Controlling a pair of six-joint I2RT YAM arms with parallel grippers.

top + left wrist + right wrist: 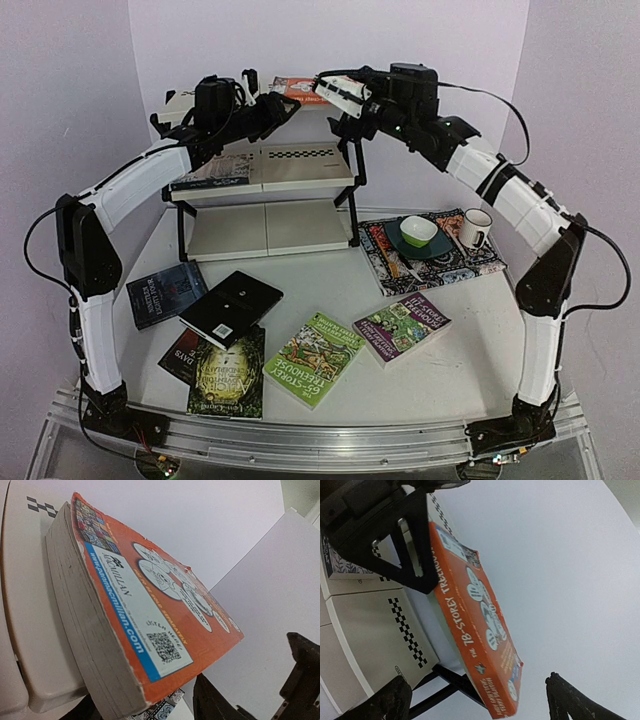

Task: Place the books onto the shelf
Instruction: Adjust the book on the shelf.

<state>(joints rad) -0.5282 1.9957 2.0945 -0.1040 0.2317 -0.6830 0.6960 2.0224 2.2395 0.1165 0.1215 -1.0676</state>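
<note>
Reaching in from both sides, the two robot arms meet at the top of the black-framed rack shelf with cream plastic panels [300, 165]. The left gripper [280, 106] is open at one end of a thick orange paperback book [480, 625]. That book lies flat on the top panel. The right gripper [338, 95] is just beside the book's other end, and its two fingers [395, 702] stand wide apart and do not touch it. One pale-covered book [212, 175] lies on the middle level, at the left. Down on the white table [450, 330] lie a dark blue book [165, 293], a black book [232, 307], a dark green and gold book [228, 372], a bright green book [320, 358] and a purple book [402, 327]. A green bowl [418, 232] and a white mug [475, 228] sit on a patterned mat [470, 262].
</note>
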